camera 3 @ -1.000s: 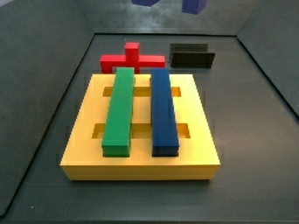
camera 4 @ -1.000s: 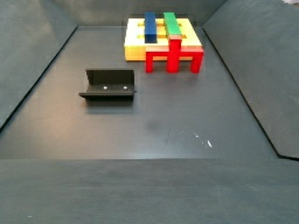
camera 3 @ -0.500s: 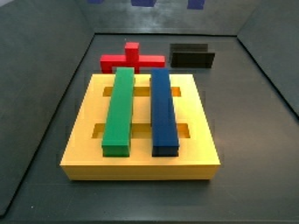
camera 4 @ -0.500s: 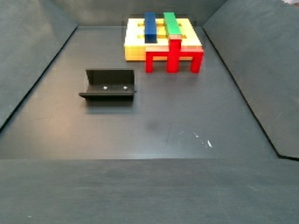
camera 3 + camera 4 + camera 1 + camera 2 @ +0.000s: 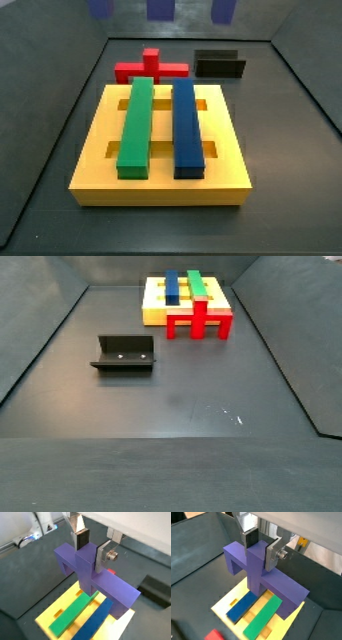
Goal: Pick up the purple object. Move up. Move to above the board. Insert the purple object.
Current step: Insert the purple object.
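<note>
The purple object is a wide bridge-shaped block, and my gripper is shut on its raised central ridge in both wrist views. It hangs in the air over the yellow board, which carries a green bar and a blue bar. In a side view only the legs of the purple object show at the upper edge, above the board's far end. The gripper itself is out of both side views.
A red cross-shaped block lies just behind the board, the black fixture beside it. From the opposite side the fixture stands apart on the grey floor, the red block against the board. Dark walls enclose the floor.
In the side view the purple object's legs have come further down into the picture at the upper edge. Board, bars, red block and fixture have not moved.
</note>
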